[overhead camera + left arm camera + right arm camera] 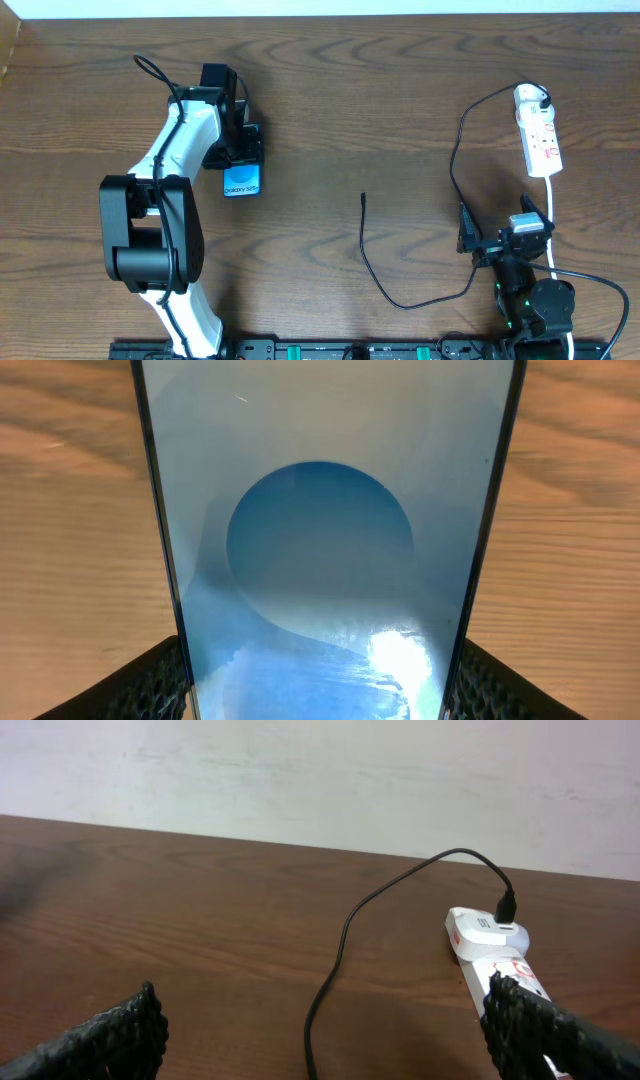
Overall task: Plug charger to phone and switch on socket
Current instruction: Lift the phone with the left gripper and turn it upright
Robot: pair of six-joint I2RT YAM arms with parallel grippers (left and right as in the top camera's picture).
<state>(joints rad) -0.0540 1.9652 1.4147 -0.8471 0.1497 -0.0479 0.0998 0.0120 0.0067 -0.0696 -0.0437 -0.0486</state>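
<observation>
Left gripper (241,160): I read it as clamped on the phone (320,510), with a finger (150,685) against each long edge in my left wrist view
Phone: on the left half of the worktop (330,90), screen up, its lower end showing below the left gripper; I cannot tell whether it rests on the wood or is raised
Right gripper (322,1020): fingers spread wide apart, holding nothing, raised over the worktop's near right side and pointed toward the socket (492,952)
Socket: at the far right of the worktop, well apart from the phone
Charger (400,303): plugged in at the socket's far end; I follow the black cable left past the right gripper, along the near side, then up to the plug tip (363,197), which lies on the wood between the two arms, apart from the phone
White cord (553,215): runs from the socket's near end down beside the right gripper
</observation>
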